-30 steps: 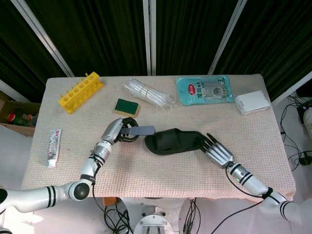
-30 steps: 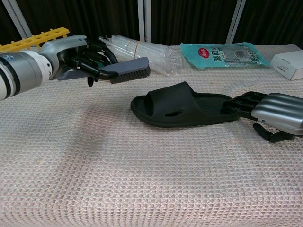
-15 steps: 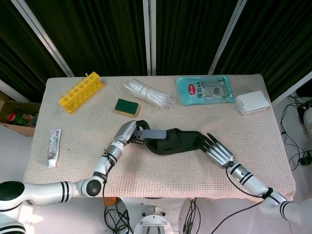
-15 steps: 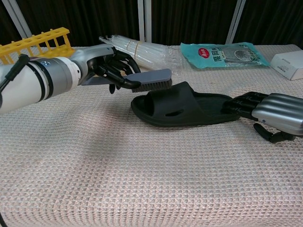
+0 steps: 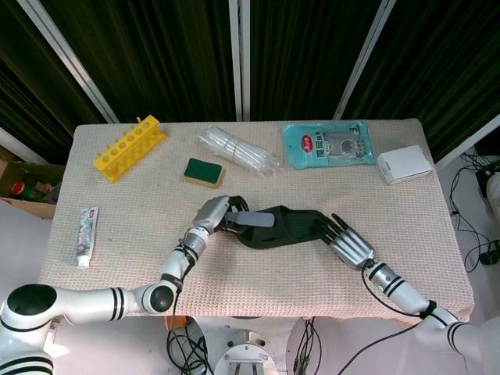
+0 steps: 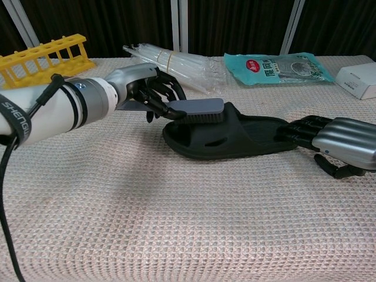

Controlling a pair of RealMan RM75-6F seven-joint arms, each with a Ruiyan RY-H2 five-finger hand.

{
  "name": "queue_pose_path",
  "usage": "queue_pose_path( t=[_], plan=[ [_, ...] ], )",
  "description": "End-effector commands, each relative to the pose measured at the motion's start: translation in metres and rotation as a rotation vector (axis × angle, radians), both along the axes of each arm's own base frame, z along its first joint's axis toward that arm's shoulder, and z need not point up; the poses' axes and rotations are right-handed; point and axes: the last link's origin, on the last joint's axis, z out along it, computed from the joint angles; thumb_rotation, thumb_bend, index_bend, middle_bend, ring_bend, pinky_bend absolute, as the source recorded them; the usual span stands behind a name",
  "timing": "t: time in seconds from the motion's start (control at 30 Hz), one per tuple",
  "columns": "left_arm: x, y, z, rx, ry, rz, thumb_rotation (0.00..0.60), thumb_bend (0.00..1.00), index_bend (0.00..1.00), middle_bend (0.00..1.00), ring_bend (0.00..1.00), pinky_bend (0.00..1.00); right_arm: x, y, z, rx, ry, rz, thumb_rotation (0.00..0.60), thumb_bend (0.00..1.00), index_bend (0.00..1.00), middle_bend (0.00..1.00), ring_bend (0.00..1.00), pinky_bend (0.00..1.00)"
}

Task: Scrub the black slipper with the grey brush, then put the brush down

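Note:
The black slipper (image 5: 285,226) (image 6: 235,136) lies near the table's middle, toe end pointing left. My left hand (image 5: 216,213) (image 6: 144,93) grips the handle of the grey brush (image 5: 255,219) (image 6: 198,108), whose bristles rest on the slipper's strap at its toe end. My right hand (image 5: 347,242) (image 6: 332,142) lies flat at the slipper's heel end, fingertips pressing on it, holding nothing.
On the table's far side sit a yellow tube rack (image 5: 130,146), a green sponge (image 5: 202,172), a bundle of clear tubes (image 5: 237,151), a blue packet (image 5: 328,144) and a white box (image 5: 404,164). A toothpaste tube (image 5: 86,236) lies at the left edge.
My left hand has carried the brush rightward and down, from beside the slipper onto its strap. The right hand has stayed at the heel.

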Motion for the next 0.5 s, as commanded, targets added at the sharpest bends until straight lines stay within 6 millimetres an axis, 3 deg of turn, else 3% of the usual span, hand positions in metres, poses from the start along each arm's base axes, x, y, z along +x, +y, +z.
queue_pose_path(
  t=[0.03, 0.5],
  plan=[
    [0.003, 0.001, -0.001, 0.002, -0.001, -0.005, 0.6, 0.43, 0.72, 0.72, 0.68, 0.65, 0.001, 0.0, 0.0, 0.0, 0.0, 0.003, 0.6, 0.79, 0.0, 0.0, 0.0, 0.0],
    [0.033, 0.005, -0.015, -0.026, -0.018, -0.051, 0.6, 0.43, 0.72, 0.72, 0.68, 0.65, 0.003, 0.001, -0.002, 0.001, -0.002, 0.002, 0.6, 0.79, 0.0, 0.0, 0.0, 0.0]
  ],
)
